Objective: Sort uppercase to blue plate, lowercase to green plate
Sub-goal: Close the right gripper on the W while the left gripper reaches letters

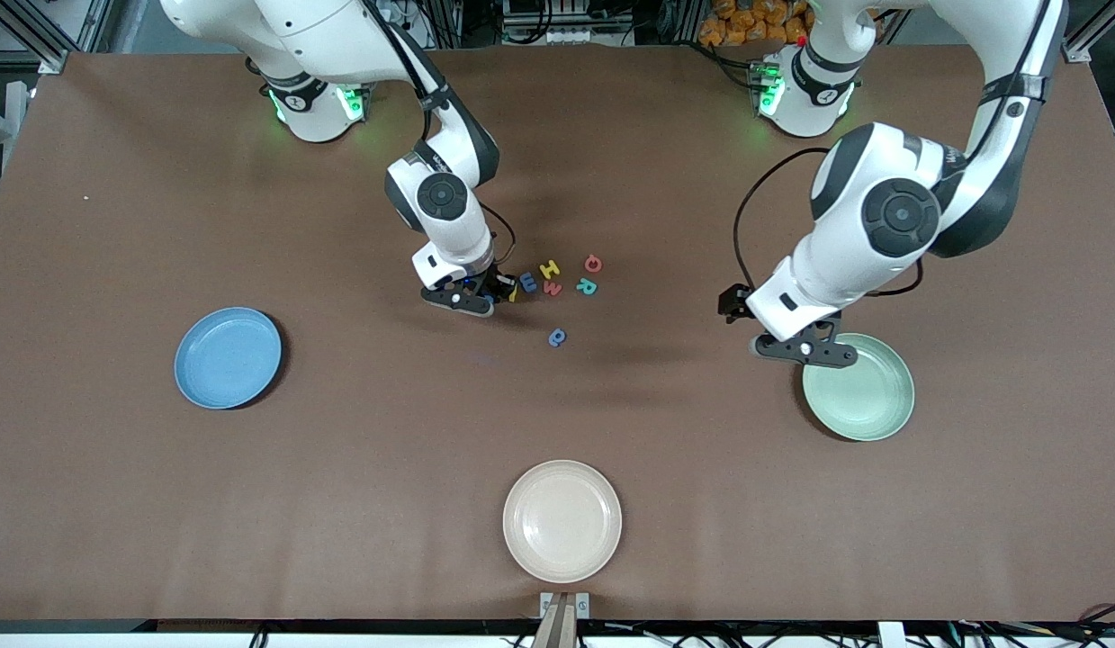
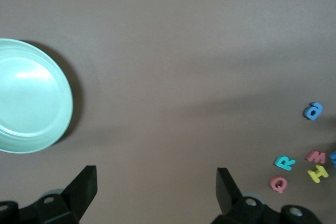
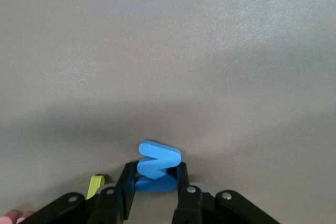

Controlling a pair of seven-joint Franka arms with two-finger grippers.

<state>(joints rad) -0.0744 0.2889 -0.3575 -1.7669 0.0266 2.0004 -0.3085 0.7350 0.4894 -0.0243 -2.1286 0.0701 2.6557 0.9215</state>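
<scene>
My right gripper [image 1: 490,294] is down at the table, at the edge of the letter cluster nearest the right arm's end. In the right wrist view my right gripper [image 3: 155,183] is shut on a blue letter [image 3: 159,160], which stands tilted between the fingers. A small yellow letter [image 3: 95,184] lies just beside it. The yellow H [image 1: 550,268], red m [image 1: 552,288], green R [image 1: 586,286], red Q [image 1: 593,263], a small blue letter [image 1: 527,283] and the blue a [image 1: 557,337] lie loose. My left gripper [image 1: 804,351] moves, open, high above the table beside the green plate [image 1: 867,396]. The blue plate [image 1: 228,357] holds nothing.
A cream-white plate [image 1: 562,520] sits near the table's front edge, nearer to the camera than the letters. In the left wrist view the green plate [image 2: 31,103] and the letters R [image 2: 284,162], Q [image 2: 278,183] and H [image 2: 317,173] show past my open left gripper [image 2: 156,187].
</scene>
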